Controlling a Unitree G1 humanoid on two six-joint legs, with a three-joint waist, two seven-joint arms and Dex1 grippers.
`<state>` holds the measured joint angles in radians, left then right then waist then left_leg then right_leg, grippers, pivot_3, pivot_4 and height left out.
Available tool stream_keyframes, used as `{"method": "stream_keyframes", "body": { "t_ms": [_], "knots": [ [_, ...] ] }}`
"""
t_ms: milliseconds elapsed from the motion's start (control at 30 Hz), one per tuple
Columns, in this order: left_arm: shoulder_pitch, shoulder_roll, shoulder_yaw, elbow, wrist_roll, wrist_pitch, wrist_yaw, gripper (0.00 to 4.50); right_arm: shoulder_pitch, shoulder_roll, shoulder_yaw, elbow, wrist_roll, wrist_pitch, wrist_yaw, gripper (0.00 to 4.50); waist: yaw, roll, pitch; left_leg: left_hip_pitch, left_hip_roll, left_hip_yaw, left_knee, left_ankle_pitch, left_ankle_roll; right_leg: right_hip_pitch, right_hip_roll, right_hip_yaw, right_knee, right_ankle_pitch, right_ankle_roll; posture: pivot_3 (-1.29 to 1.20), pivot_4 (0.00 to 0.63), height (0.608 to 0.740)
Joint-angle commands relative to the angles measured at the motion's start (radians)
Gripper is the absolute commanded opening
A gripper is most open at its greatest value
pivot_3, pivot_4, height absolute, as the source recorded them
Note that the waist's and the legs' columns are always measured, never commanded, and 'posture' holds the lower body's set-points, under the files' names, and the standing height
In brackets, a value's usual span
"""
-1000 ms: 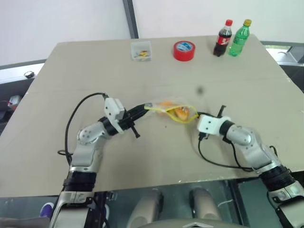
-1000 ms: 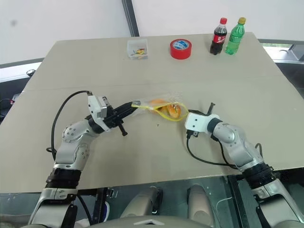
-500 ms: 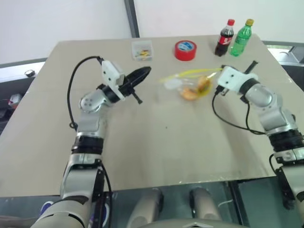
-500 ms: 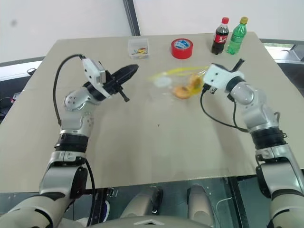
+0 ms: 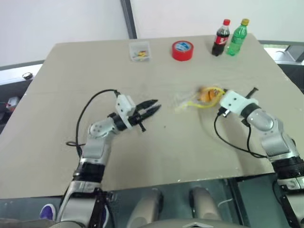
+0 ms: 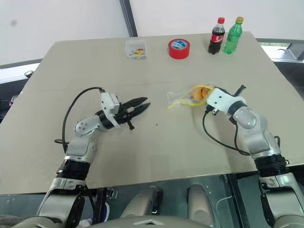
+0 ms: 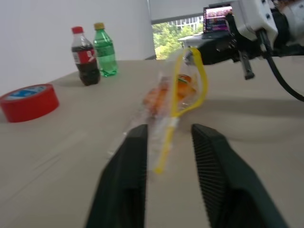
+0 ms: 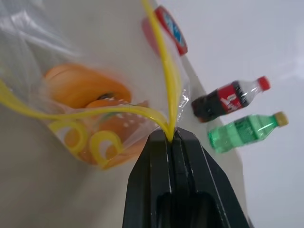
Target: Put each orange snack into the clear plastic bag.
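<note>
Two head cameras look down and forward over the table [image 5: 156,142], side by side, sharing nearly all of it. The left wrist camera looks low across the tabletop toward the bag [image 7: 175,95]. The right wrist camera sits close against the same bag.

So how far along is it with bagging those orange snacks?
Nearly finished, it seems. Both orange snacks sit inside the clear plastic bag. The right gripper pinches the bag's yellow strip; the left gripper is open beside it, holding nothing. What seems left is closing the bag.
</note>
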<state>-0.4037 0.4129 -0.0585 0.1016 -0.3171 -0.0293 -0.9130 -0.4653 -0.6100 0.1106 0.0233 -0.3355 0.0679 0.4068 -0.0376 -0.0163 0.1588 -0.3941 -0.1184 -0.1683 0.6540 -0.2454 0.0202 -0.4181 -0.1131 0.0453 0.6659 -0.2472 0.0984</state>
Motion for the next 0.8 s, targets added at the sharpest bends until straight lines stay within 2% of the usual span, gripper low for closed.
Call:
{"method": "stream_keyframes", "body": {
  "t_ms": [33, 133, 267, 500, 533, 600, 800],
  "knots": [
    [-0.014, 0.036, -0.061, -0.076, 0.234, 0.111, 0.19, 3.29, -0.034, -0.011, -0.027, -0.07, 0.008, 0.04, 0.025, 0.0, 0.002, 0.0, 0.0, 0.001, 0.0, 0.0, 0.0, 0.0, 0.0, 0.001, 0.0, 0.0, 0.0, 0.0, 0.0, 0.0, 0.15, 0.74],
    [-0.029, 0.009, -0.084, -0.098, 0.247, 0.149, 0.221, 4.48, -0.047, -0.017, -0.029, -0.096, 0.011, 0.064, 0.045, 0.0, 0.004, 0.0, 0.0, 0.0, 0.0, 0.0, -0.001, 0.0, 0.0, 0.001, 0.0, 0.0, -0.002, 0.0, 0.0, 0.0, 0.15, 0.74],
    [-0.07, -0.005, -0.143, -0.063, 0.367, 0.118, 0.288, 4.48, -0.048, -0.016, -0.031, -0.112, 0.014, 0.08, 0.057, 0.0, 0.007, 0.0, 0.0, -0.002, 0.0, -0.001, -0.001, 0.0, 0.0, 0.0, 0.0, -0.001, -0.004, 0.0, 0.0, 0.0, 0.15, 0.74],
    [-0.131, -0.049, -0.209, 0.037, 0.481, 0.083, 0.359, 4.48, -0.042, -0.007, -0.025, -0.121, 0.012, 0.094, 0.058, 0.0, 0.008, 0.0, 0.0, -0.002, 0.0, 0.0, -0.001, 0.0, 0.0, -0.001, 0.0, -0.001, -0.004, 0.0, 0.0, 0.0, 0.15, 0.74],
    [-0.142, -0.054, -0.218, 0.054, 0.491, 0.08, 0.359, 4.09, -0.041, -0.006, -0.024, -0.122, 0.011, 0.096, 0.058, 0.0, 0.007, 0.0, 0.0, -0.002, 0.0, 0.0, -0.001, 0.0, 0.0, -0.001, 0.0, -0.001, -0.004, 0.0, 0.0, 0.0, 0.15, 0.74],
    [-0.16, -0.064, -0.23, 0.087, 0.518, 0.073, 0.381, 3.78, -0.041, -0.004, -0.023, -0.124, 0.012, 0.1, 0.058, 0.0, 0.008, 0.0, 0.0, -0.002, 0.0, 0.0, -0.001, 0.0, 0.0, -0.001, 0.0, -0.001, -0.004, 0.0, 0.0, 0.0, 0.15, 0.74],
    [-0.194, -0.102, -0.248, 0.176, 0.552, 0.001, 0.412, 0.88, -0.031, 0.0, -0.023, -0.13, 0.013, 0.104, 0.058, 0.0, 0.012, 0.0, 0.0, -0.003, 0.0, 0.0, -0.001, 0.0, 0.0, -0.001, -0.001, -0.001, -0.004, 0.0, 0.0, 0.0, 0.15, 0.74]
  ]
}}
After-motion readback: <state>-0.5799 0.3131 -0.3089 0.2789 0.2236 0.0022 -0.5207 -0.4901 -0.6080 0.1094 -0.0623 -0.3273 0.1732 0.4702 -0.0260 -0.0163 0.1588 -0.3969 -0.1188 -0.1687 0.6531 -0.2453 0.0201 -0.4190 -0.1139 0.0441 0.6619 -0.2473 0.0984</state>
